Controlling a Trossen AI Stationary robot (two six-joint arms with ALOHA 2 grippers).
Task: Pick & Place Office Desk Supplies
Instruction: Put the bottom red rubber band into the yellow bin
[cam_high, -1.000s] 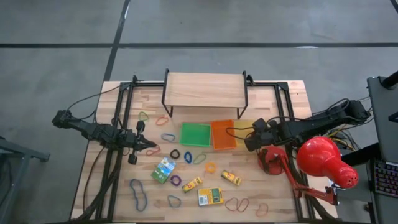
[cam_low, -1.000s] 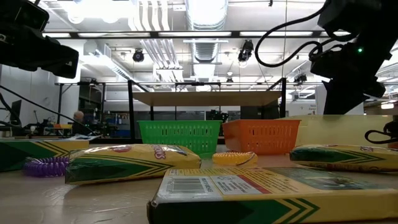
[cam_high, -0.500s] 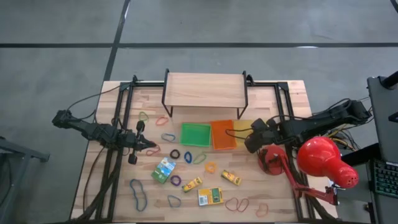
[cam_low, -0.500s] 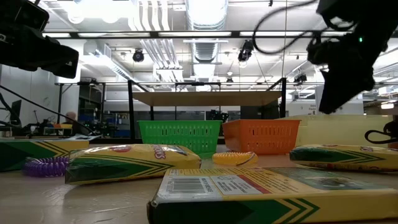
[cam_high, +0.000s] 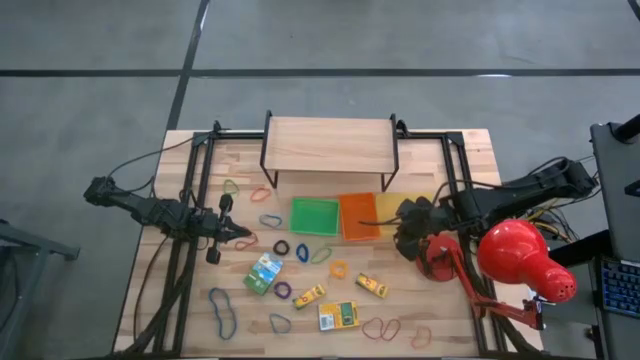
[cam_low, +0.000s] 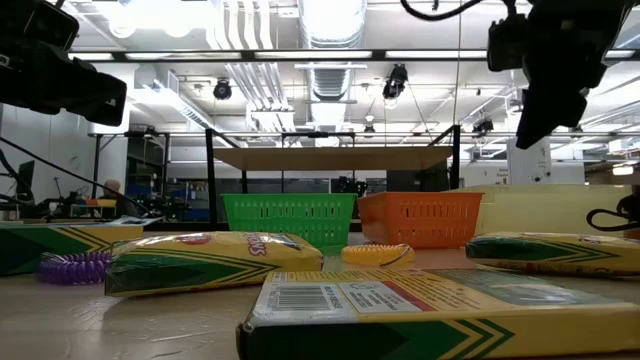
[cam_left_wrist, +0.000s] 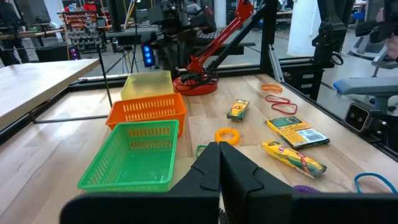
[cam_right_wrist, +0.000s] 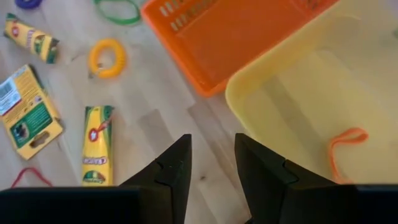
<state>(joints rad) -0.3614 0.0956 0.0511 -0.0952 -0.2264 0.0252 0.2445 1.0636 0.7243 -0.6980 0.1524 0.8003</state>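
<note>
1. The right gripper (cam_right_wrist: 211, 163), fingers apart and empty, has lifted higher above the yellow tray (cam_right_wrist: 348, 81).
2. An orange rubber band (cam_right_wrist: 346, 150) lies inside that tray, apparently released.
3. The left gripper (cam_left_wrist: 219, 168) stays closed, unmoved.

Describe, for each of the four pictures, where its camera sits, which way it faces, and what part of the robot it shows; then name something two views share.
High view: above the table, looking straight down; both arms, left claw, right claw.
Low view: at tabletop height, facing the green tray and the room; arms overhead.
Left wrist view: on the left arm, facing across the trays; its shut fingers.
Right wrist view: on the right arm, looking down at the yellow tray; its parted fingers.
Shared: orange tray.
</note>
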